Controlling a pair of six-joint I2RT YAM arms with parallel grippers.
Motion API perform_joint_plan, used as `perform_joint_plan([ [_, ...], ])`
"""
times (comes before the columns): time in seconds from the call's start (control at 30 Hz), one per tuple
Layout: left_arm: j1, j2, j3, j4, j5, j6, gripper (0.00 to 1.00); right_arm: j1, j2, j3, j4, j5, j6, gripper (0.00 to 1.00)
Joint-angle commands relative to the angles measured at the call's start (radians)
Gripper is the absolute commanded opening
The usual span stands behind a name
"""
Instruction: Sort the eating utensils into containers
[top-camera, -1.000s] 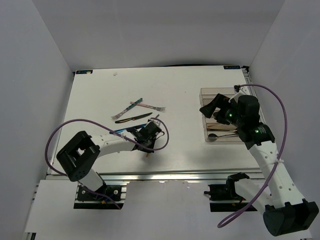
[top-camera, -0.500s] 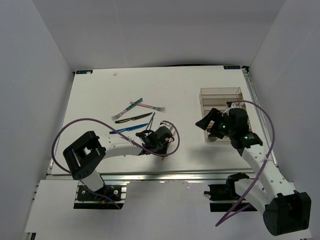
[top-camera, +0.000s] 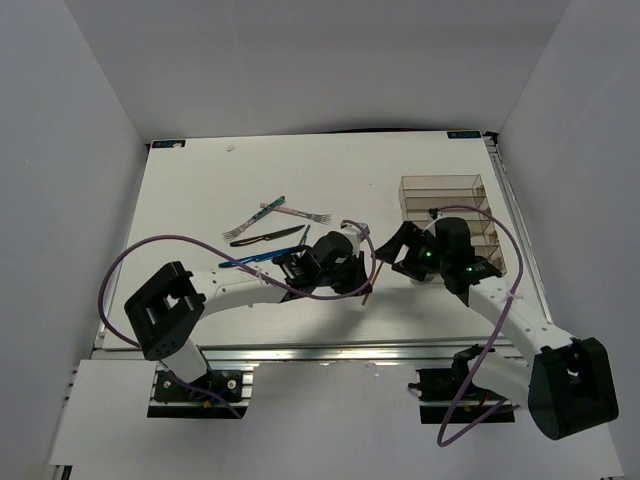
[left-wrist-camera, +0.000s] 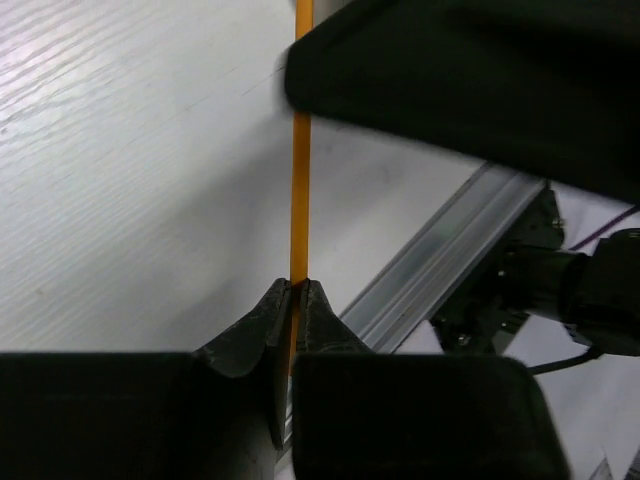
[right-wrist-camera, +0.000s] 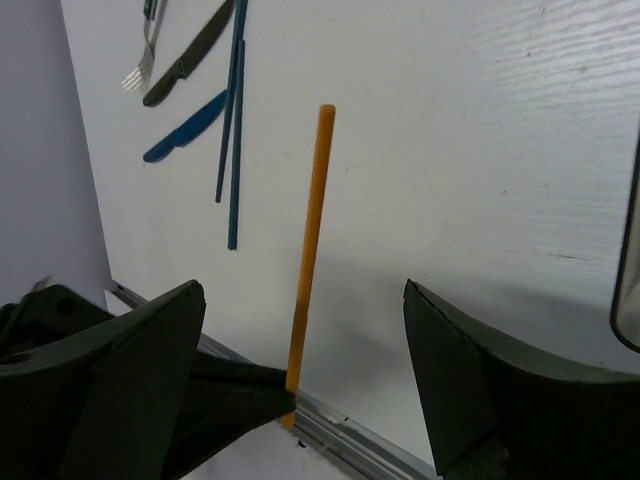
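My left gripper (top-camera: 364, 282) is shut on the lower end of a thin orange-brown chopstick (top-camera: 373, 280) and holds it above the table, right of centre. It shows pinched between the left fingertips in the left wrist view (left-wrist-camera: 300, 150). My right gripper (top-camera: 390, 256) is open, and its jaws stand one on each side of the chopstick (right-wrist-camera: 312, 230) without touching it. The brownish clear tray (top-camera: 440, 186) stands at the right rear, partly hidden by the right arm. Two forks (top-camera: 290, 212), a black knife (top-camera: 266, 238) and a blue piece (top-camera: 245, 260) lie left of centre.
Two thin teal sticks (right-wrist-camera: 235, 130) lie beside the blue piece (right-wrist-camera: 185, 130) and the black knife (right-wrist-camera: 195, 55). The table's metal front rail (top-camera: 330, 352) runs close below both grippers. Purple cables loop over both arms.
My left gripper has carried the chopstick to the right, toward the table's middle. My right gripper has left the tray, moved left, and now straddles the chopstick with open jaws.
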Motion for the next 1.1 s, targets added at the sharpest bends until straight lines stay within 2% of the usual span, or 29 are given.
perform_joint_plan([
  [0.0,0.0,-0.032,0.055,0.051,0.061,-0.02,0.0,0.045,0.051,0.017,0.051,0.017,0.027,0.84],
  [0.03,0.0,-0.031,0.059,0.051,0.062,-0.019,0.0,0.055,0.059,0.019,0.06,0.02,0.038,0.84],
  [0.07,0.0,-0.031,0.062,0.051,0.065,-0.017,0.0,0.064,0.073,0.019,0.06,0.02,0.046,0.78],
  [0.13,0.0,-0.024,0.076,0.051,0.067,-0.011,0.0,0.081,0.084,0.02,0.111,0.012,0.066,0.57],
  [0.2,0.0,-0.018,0.089,0.036,0.055,0.004,0.0,0.085,0.09,0.02,0.138,0.003,0.078,0.03],
  [0.23,0.0,-0.016,0.108,0.022,0.044,0.01,0.0,0.086,0.088,0.016,0.139,0.008,0.089,0.0],
  [0.3,0.0,-0.013,0.139,-0.064,-0.018,0.042,0.01,0.086,0.073,0.015,0.139,0.028,0.116,0.0],
  [0.33,0.0,-0.012,0.18,-0.108,-0.052,0.059,0.1,0.082,0.068,0.019,0.128,0.067,0.128,0.0],
  [0.37,0.0,-0.015,0.2,-0.145,-0.084,0.07,0.38,0.078,0.061,0.029,0.119,0.09,0.147,0.0],
  [0.4,0.0,-0.018,0.219,-0.223,-0.139,0.087,0.52,0.057,0.059,0.04,0.107,0.113,0.155,0.0],
  [0.43,0.0,-0.036,0.233,-0.26,-0.221,0.09,0.71,0.04,0.061,0.049,0.085,0.15,0.167,0.0],
  [0.47,0.0,-0.05,0.253,-0.291,-0.264,0.096,0.98,0.014,0.068,0.061,0.074,0.163,0.181,0.0],
  [0.6,0.001,-0.125,0.282,-0.464,-0.476,0.13,0.98,-0.129,0.1,0.164,-0.019,0.291,0.288,0.0],
  [0.67,0.007,-0.169,0.282,-0.509,-0.554,0.141,0.98,-0.158,0.151,0.209,-0.093,0.415,0.331,0.0],
  [0.73,0.015,-0.206,0.264,-0.547,-0.58,0.148,0.98,-0.187,0.191,0.27,-0.143,0.526,0.404,0.0],
  [0.83,0.023,-0.283,0.215,-0.552,-0.593,0.153,0.98,-0.232,0.286,0.337,-0.237,0.603,0.512,0.0],
  [1.07,0.032,-0.363,0.121,-0.581,-0.6,0.162,0.98,-0.286,0.422,0.432,-0.275,0.675,0.529,0.0],
])
